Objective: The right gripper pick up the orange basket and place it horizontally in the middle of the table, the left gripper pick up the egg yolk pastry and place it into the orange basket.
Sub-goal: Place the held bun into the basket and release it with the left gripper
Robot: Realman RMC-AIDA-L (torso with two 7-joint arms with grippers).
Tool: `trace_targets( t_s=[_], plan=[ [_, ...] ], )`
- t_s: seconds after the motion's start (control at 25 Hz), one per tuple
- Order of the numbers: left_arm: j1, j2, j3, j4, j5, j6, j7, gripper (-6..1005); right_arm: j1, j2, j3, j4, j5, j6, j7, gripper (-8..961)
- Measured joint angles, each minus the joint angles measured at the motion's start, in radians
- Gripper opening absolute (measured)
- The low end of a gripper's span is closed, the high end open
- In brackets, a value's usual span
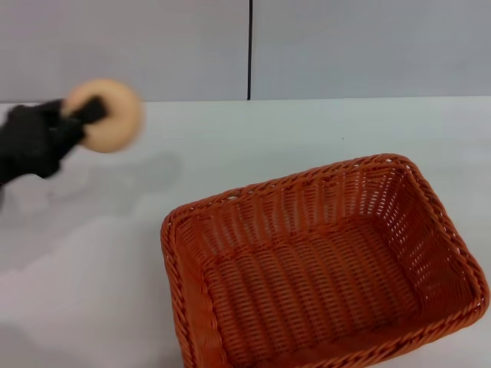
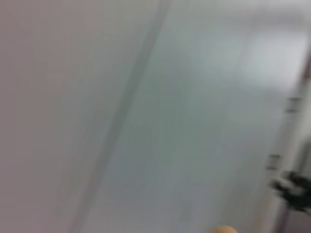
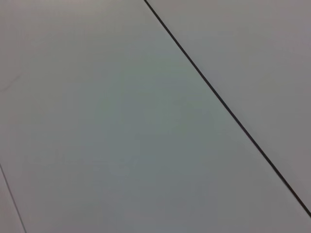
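Above the far left of the plain white table (image 1: pixel 253 138), the black left gripper (image 1: pixel 90 112) is clenched on the small round tan egg yolk pastry (image 1: pixel 107 116), holding it in the air, well apart from the basket. Nearer and to the right, the large rectangular orange woven basket (image 1: pixel 322 268) sits on the tabletop with nothing inside. The right gripper shows only as a blur at the right edge of the left wrist view.

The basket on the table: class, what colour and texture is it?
Orange woven wicker with a braided rim; the orange basket shows best in the head view.
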Motion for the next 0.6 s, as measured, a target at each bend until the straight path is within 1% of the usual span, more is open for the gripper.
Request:
trace_targets(
  t_s=[0.04,0.08,0.12,0.16,0.2,0.24,0.28,0.32,0.36,0.4,0.48,0.6],
  plan=[
    [-0.02,-0.007,0.01,0.001,-0.001,-0.064,-0.002,94,0.0,0.0,0.0,0.003,0.0,0.0,0.0,581],
    [-0.02,-0.007,0.01,0.001,-0.001,-0.064,-0.002,91,0.0,0.0,0.0,0.006,0.0,0.0,0.0,581],
    [-0.052,-0.026,0.106,-0.002,-0.002,-0.142,-0.003,89,0.0,0.0,0.0,0.007,0.0,0.0,-0.001,581],
    [-0.07,-0.032,0.194,0.003,-0.004,-0.155,-0.001,86,0.0,0.0,0.0,0.009,0.0,0.001,-0.002,581],
    [-0.07,-0.032,0.194,0.003,-0.004,-0.155,-0.001,83,0.0,0.0,0.0,0.009,0.0,0.001,-0.002,581],
    [-0.078,-0.033,0.228,0.008,-0.004,-0.154,0.001,81,0.001,0.0,0.0,0.009,0.0,0.002,-0.002,581],
    [-0.099,-0.035,0.313,0.028,-0.005,-0.139,0.005,78,0.001,0.0,0.0,0.009,0.0,0.003,-0.003,581],
    [-0.105,-0.036,0.334,0.035,-0.005,-0.134,0.006,76,0.001,0.0,0.0,0.011,0.0,0.004,-0.005,581],
    [-0.12,-0.038,0.383,0.049,-0.006,-0.124,0.011,74,0.002,0.0,0.0,0.015,-0.002,0.004,-0.01,581],
    [-0.12,-0.038,0.383,0.049,-0.006,-0.124,0.011,72,0.002,0.0,0.0,0.015,-0.002,0.004,-0.01,581],
    [-0.134,-0.04,0.435,0.054,-0.006,-0.115,0.015,68,0.003,0.0,0.0,0.018,-0.004,0.004,-0.013,580],
    [-0.141,-0.043,0.466,0.057,-0.009,-0.084,0.008,71,0.003,0.0,-0.001,0.019,-0.005,0.003,-0.013,579]
  ],
)
